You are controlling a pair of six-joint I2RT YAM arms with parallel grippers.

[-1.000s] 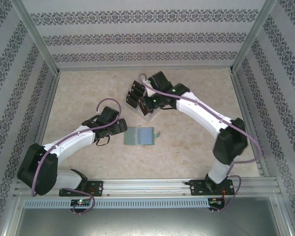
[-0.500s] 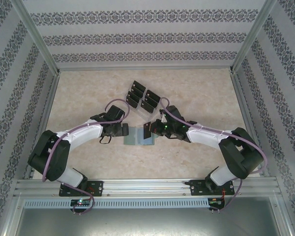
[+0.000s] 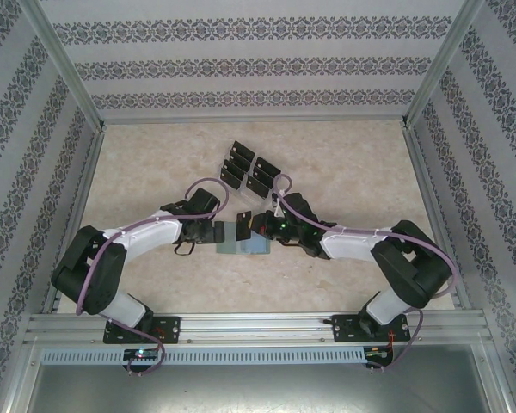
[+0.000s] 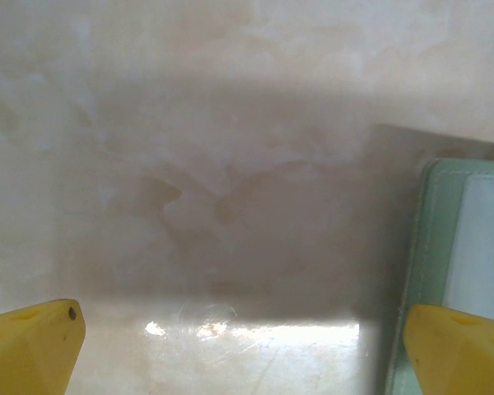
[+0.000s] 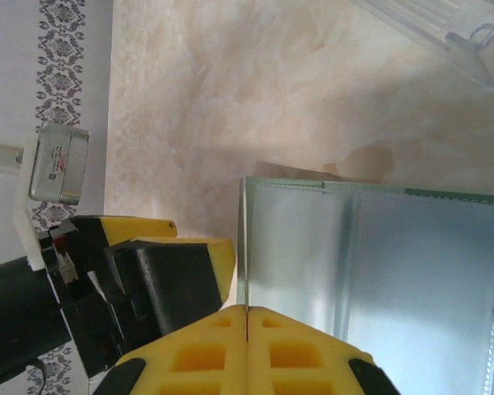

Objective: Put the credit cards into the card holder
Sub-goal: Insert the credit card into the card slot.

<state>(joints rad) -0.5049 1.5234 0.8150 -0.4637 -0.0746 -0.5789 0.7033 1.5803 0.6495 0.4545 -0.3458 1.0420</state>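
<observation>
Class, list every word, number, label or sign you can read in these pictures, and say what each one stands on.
None can be read.
Grey box, right wrist view: red-marked label, too blurred.
Black cards in the rack: faint marks, too small.
Card in the right tool: no marks legible.

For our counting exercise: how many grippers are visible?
2. The left gripper sits open at the card holder's left edge; the right gripper hangs above it, pinching a credit card.
</observation>
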